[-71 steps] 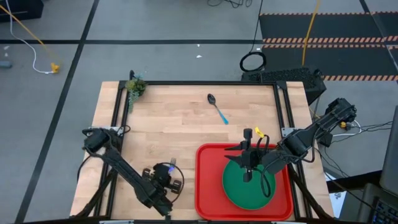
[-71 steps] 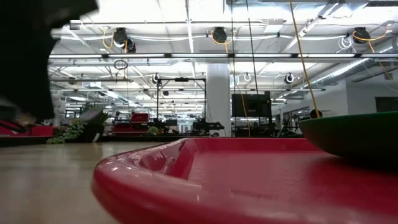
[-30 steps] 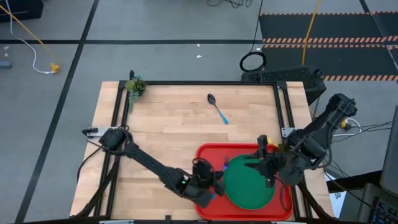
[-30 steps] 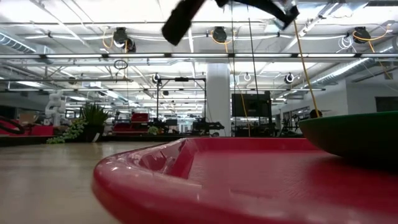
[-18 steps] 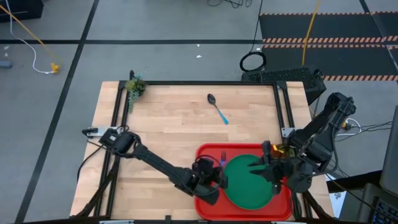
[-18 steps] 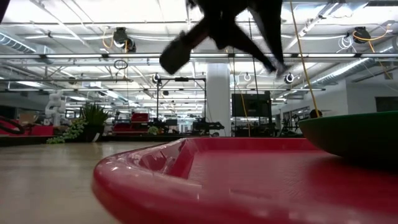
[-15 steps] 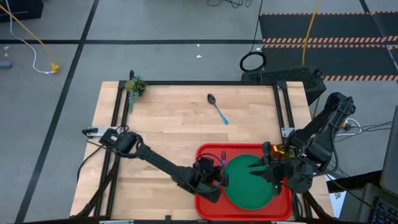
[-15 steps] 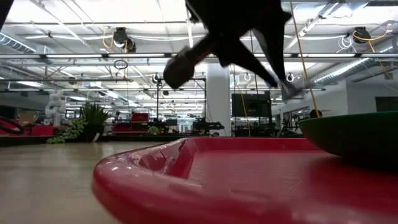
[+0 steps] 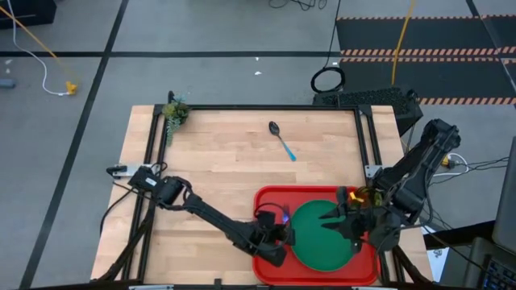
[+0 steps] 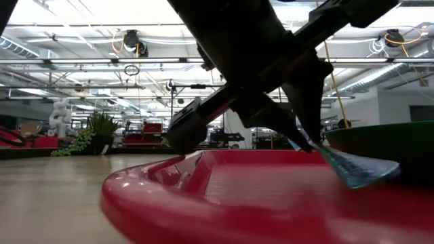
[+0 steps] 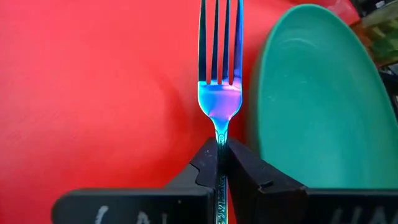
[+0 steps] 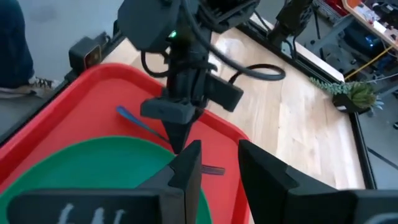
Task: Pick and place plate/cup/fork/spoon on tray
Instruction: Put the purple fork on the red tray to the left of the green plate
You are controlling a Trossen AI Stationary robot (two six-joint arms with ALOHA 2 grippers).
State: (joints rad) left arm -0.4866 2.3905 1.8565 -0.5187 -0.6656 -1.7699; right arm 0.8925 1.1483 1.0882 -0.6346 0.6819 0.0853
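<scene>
My left gripper [image 9: 278, 228] is shut on the fork [image 11: 219, 68], which has a light-blue handle, low over the left part of the red tray [image 9: 266, 197]. The fork also shows in the low view [image 10: 346, 166] and the right wrist view [image 12: 134, 118]. The dark-green plate [image 9: 322, 238] lies flat on the tray, just right of the fork. My right gripper [image 12: 217, 158] is open and empty above the plate. The spoon [image 9: 281, 140] lies flat on the table near the far edge. The cup shows partly, by my right gripper. My left gripper pinches the fork's handle just behind the neck [image 11: 219, 138] between its two fingers. The fingers [image 12: 180, 134] point down from above. The fork slants with its tines [image 10: 359, 169] lowest, close over the tray floor beside the plate's rim. Whether the tines touch the tray, I cannot tell.
A small green plant [image 9: 175, 113] sits at the table's far left corner. Bare wooden table [image 9: 218, 169] stretches left of and beyond the tray. A black frame runs along the table's left and right sides.
My left gripper has moved across to the tray with the fork, from the left in the low view to just above the tray floor. It stays shut on the fork, whose tines now reach down beside the plate.
</scene>
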